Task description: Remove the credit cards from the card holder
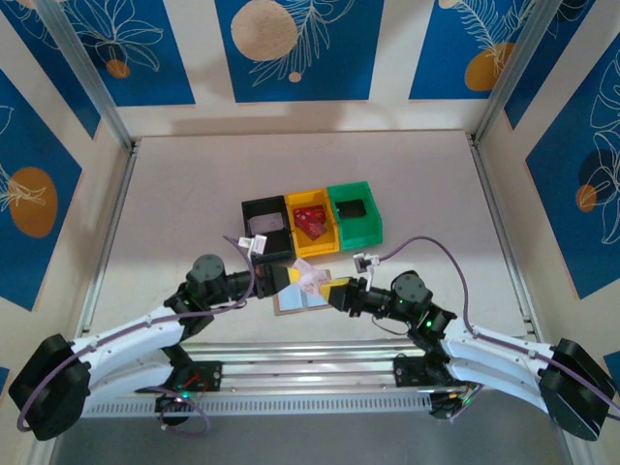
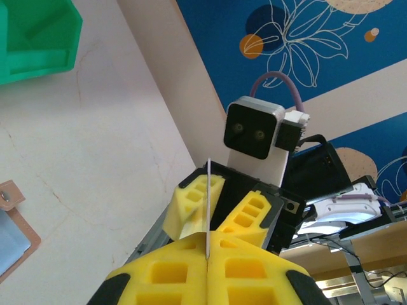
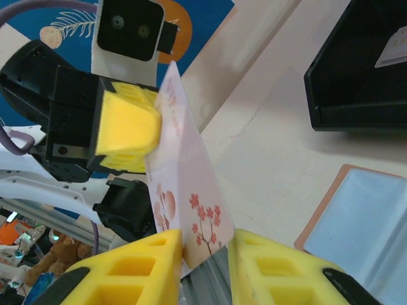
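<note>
A pale pink credit card point(image 3: 184, 184) printed with red blossoms is held up between my two grippers. My left gripper point(image 2: 207, 251) is shut on one end of it, and the card point(image 2: 208, 197) runs edge-on out of its pads. My right gripper point(image 3: 206, 244) stands open around the other end: one pad point(image 3: 146, 260) is against the card, the other point(image 3: 280, 267) is a little apart. The tan card holder point(image 1: 300, 300) lies open on the table below the grippers, pale pockets up. A dark red card point(image 1: 310, 219) lies in the yellow bin point(image 1: 294, 237).
Black point(image 1: 266, 220), yellow and green point(image 1: 354, 213) bins stand in a row just behind the card holder. The metal rail at the table's near edge runs under both arms. Open table lies beyond the bins and to both sides.
</note>
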